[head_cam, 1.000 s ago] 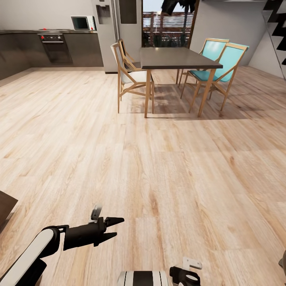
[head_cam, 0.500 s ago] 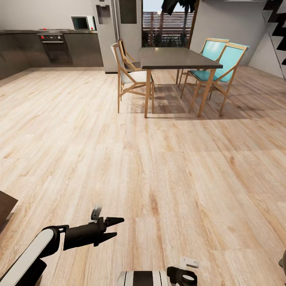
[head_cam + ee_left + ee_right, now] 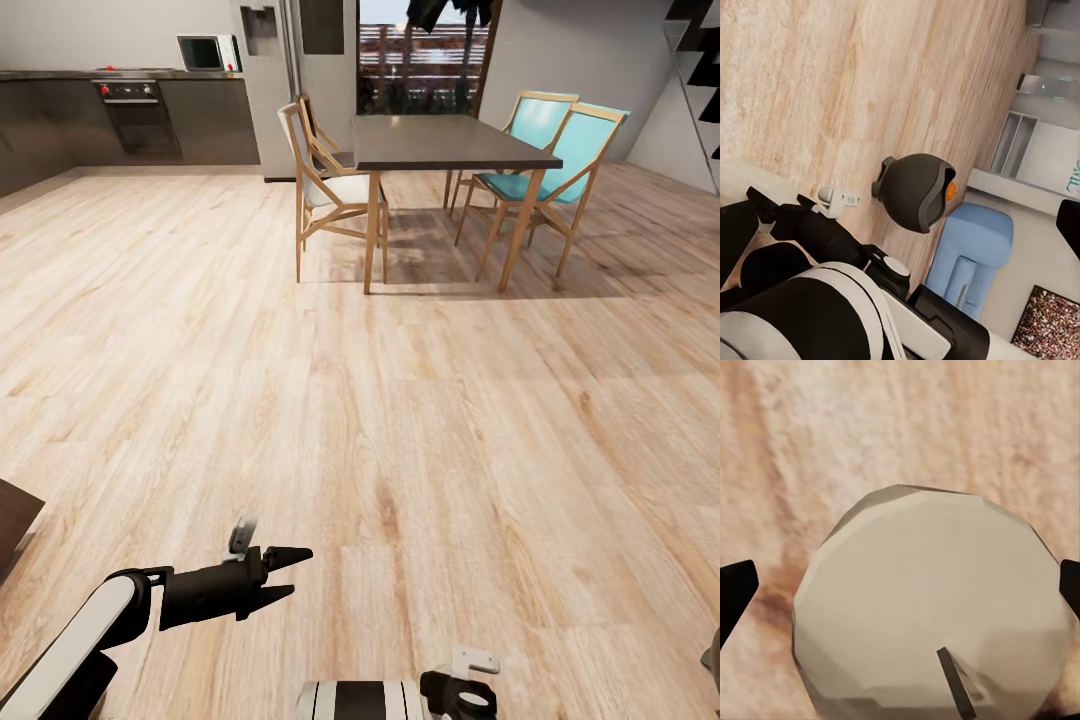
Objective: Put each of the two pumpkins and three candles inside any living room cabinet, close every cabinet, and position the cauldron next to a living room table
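A pale grey-white candle point(image 3: 930, 607) with a dark wick sits between the black fingertips point(image 3: 735, 592) of my right gripper point(image 3: 900, 585), which is open around it above the wood floor. That arm's wrist point(image 3: 462, 690) is tucked at the bottom edge of the head view. My left gripper point(image 3: 298, 572) hangs low at the front left, open and holding nothing. In the left wrist view a dark grey rounded cauldron point(image 3: 911, 191) stands on the floor beside my body, and a bit of bright orange point(image 3: 950, 190) shows at its mouth.
Bare wood floor point(image 3: 400, 420) stretches ahead to a dining table point(image 3: 450, 145) with wooden and teal chairs point(image 3: 545, 150). Grey kitchen units point(image 3: 140, 115) line the far left wall. A dark-brown furniture corner point(image 3: 15, 515) juts in at the left. A blue armchair point(image 3: 971, 255) stands behind the cauldron.
The whole head picture has shifted slightly, so the camera moved. The right wrist at the bottom edge has moved a little left. The left arm holds the same pose.
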{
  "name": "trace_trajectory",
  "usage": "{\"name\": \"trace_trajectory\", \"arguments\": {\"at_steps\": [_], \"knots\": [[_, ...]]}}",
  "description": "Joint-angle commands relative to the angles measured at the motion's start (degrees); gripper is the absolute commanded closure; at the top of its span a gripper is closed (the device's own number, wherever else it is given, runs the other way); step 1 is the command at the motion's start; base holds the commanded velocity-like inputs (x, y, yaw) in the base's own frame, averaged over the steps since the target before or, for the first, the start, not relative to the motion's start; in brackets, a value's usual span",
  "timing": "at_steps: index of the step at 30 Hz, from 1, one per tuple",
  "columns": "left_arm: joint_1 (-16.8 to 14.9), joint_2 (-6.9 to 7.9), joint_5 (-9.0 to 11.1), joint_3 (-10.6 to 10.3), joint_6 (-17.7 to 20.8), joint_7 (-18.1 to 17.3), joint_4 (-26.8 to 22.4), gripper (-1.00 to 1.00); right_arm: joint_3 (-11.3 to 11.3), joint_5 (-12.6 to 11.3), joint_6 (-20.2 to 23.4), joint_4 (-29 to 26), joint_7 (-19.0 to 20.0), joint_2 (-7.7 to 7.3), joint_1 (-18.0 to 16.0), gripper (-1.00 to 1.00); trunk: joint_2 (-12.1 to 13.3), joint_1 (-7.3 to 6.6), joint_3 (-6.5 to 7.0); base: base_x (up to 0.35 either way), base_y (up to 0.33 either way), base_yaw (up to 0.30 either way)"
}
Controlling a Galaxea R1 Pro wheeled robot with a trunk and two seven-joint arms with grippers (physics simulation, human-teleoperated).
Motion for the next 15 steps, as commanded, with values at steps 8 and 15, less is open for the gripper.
{"name": "trace_trajectory", "arguments": {"at_steps": [8,15], "knots": [[-0.04,0.04,0.61,-0.06,0.03,0.56,-0.04,-1.0,0.48,-0.88,0.85,-0.09,-0.45,-0.04,0.01,-1.0,-0.01,0.0,-0.05,0.0,0.0,0.0],[-0.04,0.04,0.61,-0.06,0.03,0.56,-0.04,-1.0,0.49,-0.83,0.88,0.45,-1.35,-0.04,-0.01,-1.0,-0.01,0.0,-0.05,0.0,0.0,0.0]]}}
